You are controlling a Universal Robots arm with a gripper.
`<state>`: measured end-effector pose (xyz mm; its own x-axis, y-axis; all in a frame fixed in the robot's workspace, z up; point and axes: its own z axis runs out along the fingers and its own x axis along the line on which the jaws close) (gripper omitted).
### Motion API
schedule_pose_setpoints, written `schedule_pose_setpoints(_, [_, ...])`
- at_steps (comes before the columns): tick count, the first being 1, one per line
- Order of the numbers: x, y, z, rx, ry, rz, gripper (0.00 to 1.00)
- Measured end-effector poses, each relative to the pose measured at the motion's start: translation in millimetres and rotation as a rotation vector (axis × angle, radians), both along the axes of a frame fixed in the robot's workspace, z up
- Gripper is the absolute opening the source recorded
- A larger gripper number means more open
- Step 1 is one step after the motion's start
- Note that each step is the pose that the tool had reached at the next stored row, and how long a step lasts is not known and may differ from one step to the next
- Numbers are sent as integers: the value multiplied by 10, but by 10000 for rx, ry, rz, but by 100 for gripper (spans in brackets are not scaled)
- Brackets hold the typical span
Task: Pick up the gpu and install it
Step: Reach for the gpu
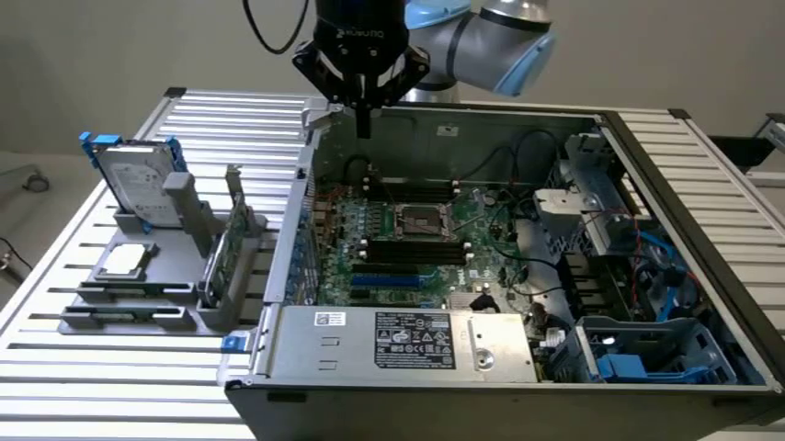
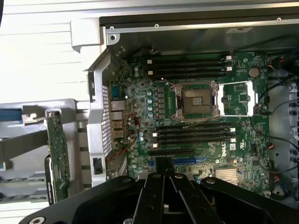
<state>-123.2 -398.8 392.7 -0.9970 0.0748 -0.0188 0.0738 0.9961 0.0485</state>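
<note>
Two fingers of the end effector [image 1: 363, 129] are pinched shut, holding nothing, above the computer case [image 1: 491, 129]. The gpu [image 1: 220, 265] stands in its rack [image 1: 172, 308] at seven o'clock from them in the exterior view. Shut like that, they may knock it over.

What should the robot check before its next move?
1. Gripper empty: ok, it holds nothing.
2. Gripper open: not ok, it is shut.
3. gpu upright in its gray rack: ok.
4. Gripper at the gpu: not ok, it hangs over the motherboard in the computer case, apart from the gpu.
5. Blue slots on the motherboard free: ok.
</note>
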Motion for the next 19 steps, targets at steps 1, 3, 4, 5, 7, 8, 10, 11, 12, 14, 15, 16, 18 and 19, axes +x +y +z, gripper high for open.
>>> schedule_pose_setpoints(1, [-40,0,1,-1,3,3,11])
schedule_pose_setpoints(3, [-129,0,-1,2,13,3,11])
schedule_pose_setpoints(4, [-176,0,-2,2,21,3,11])
schedule_pose_setpoints(5, [-223,0,-2,2,27,4,11])
schedule_pose_setpoints(7, [-312,0,-3,2,39,3,11])
schedule_pose_setpoints(8, [-357,0,-5,2,44,3,11])
schedule_pose_setpoints(10, [-447,0,-9,2,56,3,11])
schedule_pose_setpoints(11, [-496,0,-13,3,61,3,11])
schedule_pose_setpoints(12, [-541,0,-17,3,67,4,11])
schedule_pose_setpoints(14, [-632,0,-28,3,82,3,11])
schedule_pose_setpoints(15, [-676,0,-33,2,92,2,11])
schedule_pose_setpoints(16, [-722,0,-39,1,104,4,11])
schedule_pose_setpoints(18, [-808,0,-55,-4,130,3,11])
schedule_pose_setpoints(19, [-849,0,-63,-9,145,2,11])
